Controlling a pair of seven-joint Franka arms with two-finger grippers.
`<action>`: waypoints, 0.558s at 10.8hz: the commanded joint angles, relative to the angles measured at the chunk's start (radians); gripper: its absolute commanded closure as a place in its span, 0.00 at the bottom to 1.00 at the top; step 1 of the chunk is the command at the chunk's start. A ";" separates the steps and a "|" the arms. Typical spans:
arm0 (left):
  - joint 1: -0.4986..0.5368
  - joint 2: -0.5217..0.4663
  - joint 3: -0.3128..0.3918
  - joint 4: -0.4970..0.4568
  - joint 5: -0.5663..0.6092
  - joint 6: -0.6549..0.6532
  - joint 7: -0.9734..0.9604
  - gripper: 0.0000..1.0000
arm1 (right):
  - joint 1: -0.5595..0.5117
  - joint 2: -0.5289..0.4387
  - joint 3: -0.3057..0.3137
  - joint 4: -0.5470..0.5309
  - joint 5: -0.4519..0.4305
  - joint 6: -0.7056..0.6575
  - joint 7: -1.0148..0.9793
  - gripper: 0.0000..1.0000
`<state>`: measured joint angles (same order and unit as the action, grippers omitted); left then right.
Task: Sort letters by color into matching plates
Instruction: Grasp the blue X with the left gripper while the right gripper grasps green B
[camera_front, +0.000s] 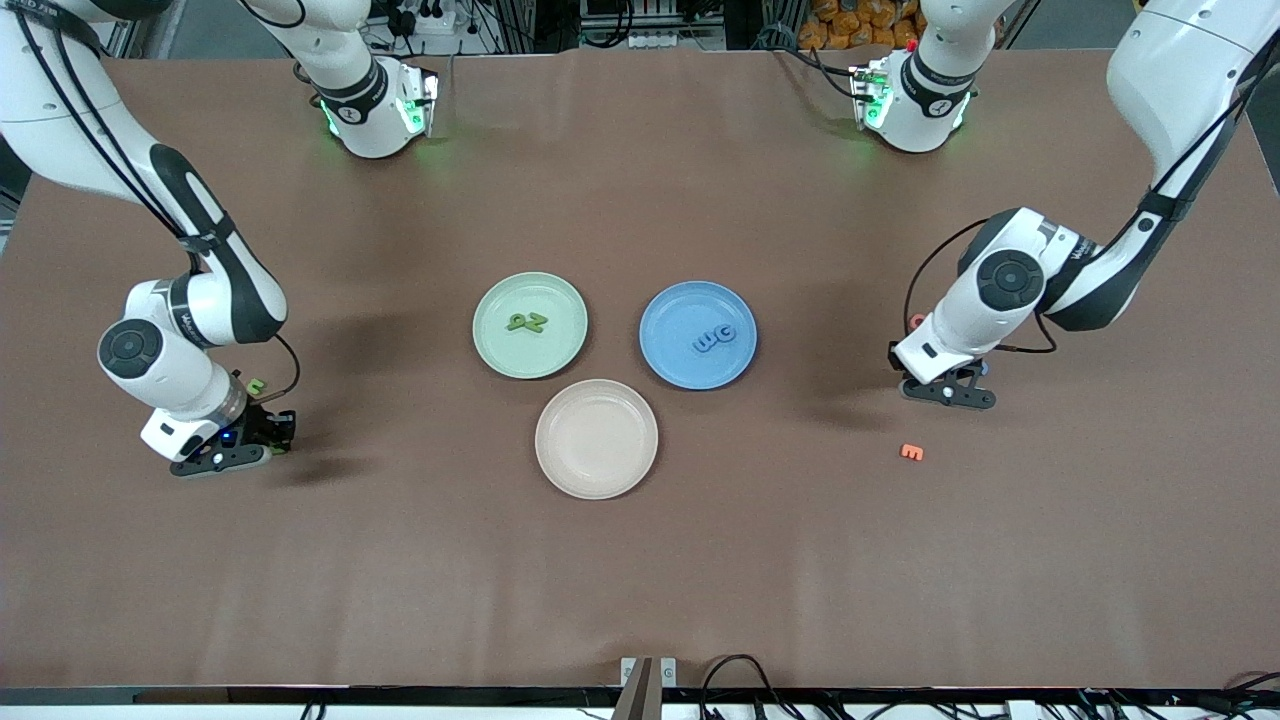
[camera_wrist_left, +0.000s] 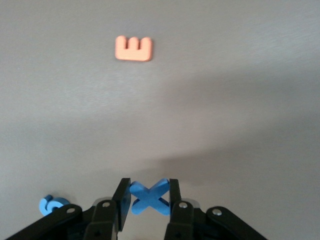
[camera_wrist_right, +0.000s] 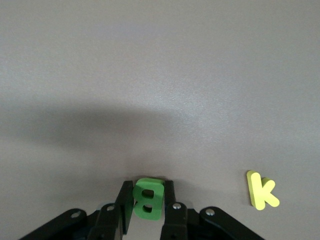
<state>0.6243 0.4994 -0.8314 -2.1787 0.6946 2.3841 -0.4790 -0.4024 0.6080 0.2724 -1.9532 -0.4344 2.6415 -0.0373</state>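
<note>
My left gripper (camera_wrist_left: 149, 200) pinches a small blue foam letter X (camera_wrist_left: 148, 196) low over the brown table (camera_front: 640, 560) at the left arm's end. My right gripper (camera_wrist_right: 148, 202) pinches a small green foam letter B (camera_wrist_right: 148, 198) at the right arm's end. The round pale green plate (camera_front: 530, 290) and the round blue plate (camera_front: 698, 300) sit side by side mid-table, each with two letters inside.

Right claw (camera_wrist_right: 148, 200) grips green B (camera_wrist_right: 148, 198), yellow K (camera_wrist_right: 261, 190) nearby.
</note>
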 joint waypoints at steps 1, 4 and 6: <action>-0.124 -0.012 -0.014 0.091 -0.081 -0.149 -0.111 1.00 | -0.010 -0.048 0.045 -0.010 -0.018 -0.098 0.100 0.90; -0.205 -0.012 -0.014 0.131 -0.133 -0.174 -0.208 1.00 | 0.019 -0.103 0.099 -0.033 0.015 -0.181 0.253 0.89; -0.282 -0.004 -0.012 0.152 -0.156 -0.174 -0.321 1.00 | 0.092 -0.138 0.105 -0.038 0.170 -0.234 0.289 0.89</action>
<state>0.4134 0.4990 -0.8485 -2.0563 0.5754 2.2332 -0.6959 -0.3743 0.5349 0.3690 -1.9558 -0.3875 2.4603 0.1953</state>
